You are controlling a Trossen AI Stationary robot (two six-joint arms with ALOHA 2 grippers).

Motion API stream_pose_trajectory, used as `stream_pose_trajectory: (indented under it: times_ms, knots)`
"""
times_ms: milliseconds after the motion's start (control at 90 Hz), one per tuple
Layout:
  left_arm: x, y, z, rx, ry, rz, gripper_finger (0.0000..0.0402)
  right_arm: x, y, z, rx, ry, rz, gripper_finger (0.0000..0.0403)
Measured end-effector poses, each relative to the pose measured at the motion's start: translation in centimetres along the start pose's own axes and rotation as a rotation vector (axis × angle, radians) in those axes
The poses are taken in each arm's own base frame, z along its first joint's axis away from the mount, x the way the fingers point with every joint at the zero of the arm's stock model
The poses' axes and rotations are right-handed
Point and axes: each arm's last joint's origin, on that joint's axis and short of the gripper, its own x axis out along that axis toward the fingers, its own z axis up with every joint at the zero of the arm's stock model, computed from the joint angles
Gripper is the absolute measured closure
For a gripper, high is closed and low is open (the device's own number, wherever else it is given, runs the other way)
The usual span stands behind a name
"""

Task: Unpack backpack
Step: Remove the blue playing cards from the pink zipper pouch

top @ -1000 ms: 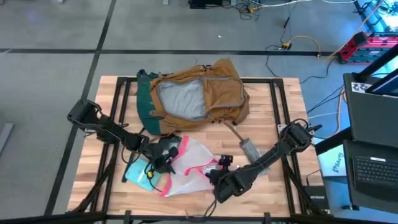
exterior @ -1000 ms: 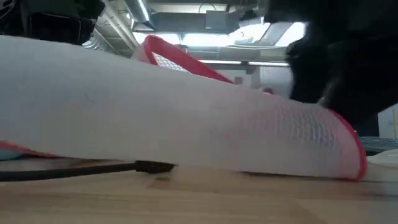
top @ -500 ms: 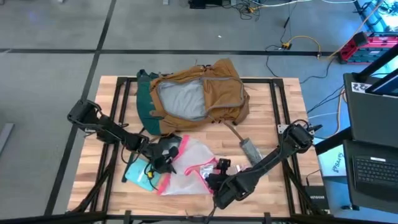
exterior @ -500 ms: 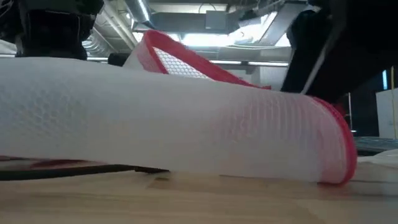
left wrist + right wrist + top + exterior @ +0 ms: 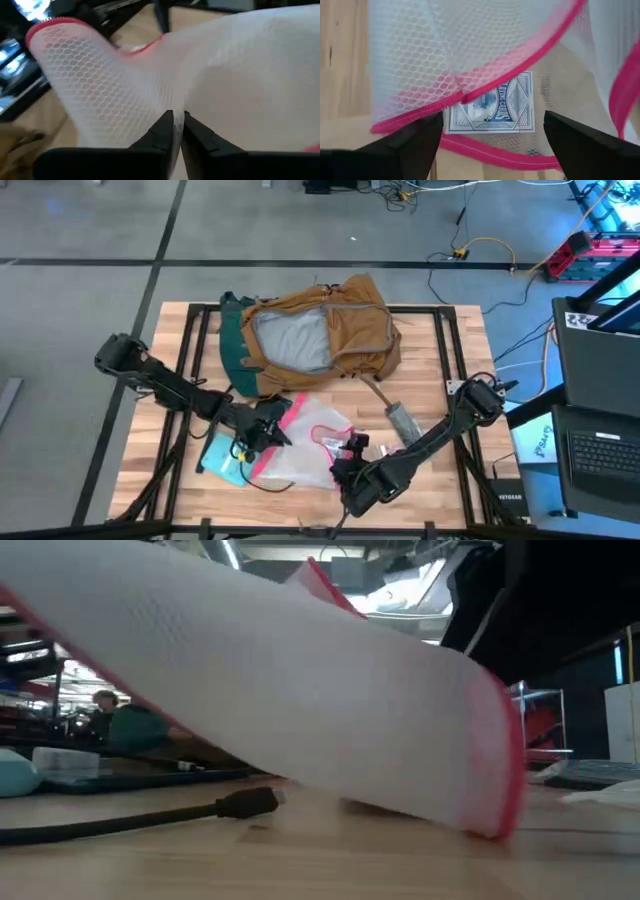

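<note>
Pinching a fold of the clear pink-edged mesh pouch [image 5: 225, 75] between the pressed-together fingers of the left hand [image 5: 174, 131], lifting one side off the table [image 5: 160, 450]. Hovering with the right hand [image 5: 487, 135] spread wide over the pouch's zip edge, a blue-backed pack of playing cards [image 5: 492, 107] showing through the mesh. Lying unzipped at the table's far side, well apart from both hands: the tan backpack [image 5: 320, 335], grey lining showing.
</note>
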Motion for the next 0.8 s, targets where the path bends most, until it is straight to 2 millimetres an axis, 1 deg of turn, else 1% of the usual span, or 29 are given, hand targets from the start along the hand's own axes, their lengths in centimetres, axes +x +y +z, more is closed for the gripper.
stream_pose_trajectory:
  times_ms: [200,400,522,700,800]
  knots:
    - [-0.7,0.5,0.2,-0.009,0.054,0.086,0.0317,0.8,0.1,-0.2,-0.007,0.003,-0.026,0.0072]
    - [-0.7,0.8,0.2,0.007,0.097,0.171,0.0259,2.0,0.1,-0.4,-0.009,0.026,-0.045,0.0072]
    - [-0.8,1.0,0.2,0.042,0.123,0.226,0.0236,2.4,-0.1,-0.3,-0.003,0.037,-0.05,0.0072]
    - [-1.0,1.4,-0.3,0.048,0.251,0.382,0.0215,2.4,-0.1,-0.3,0.0,0.036,-0.05,0.0072]
    - [-1.0,1.0,0.1,0.052,0.233,0.385,0.0206,2.4,-0.1,-0.3,0.0,0.036,-0.05,0.0072]
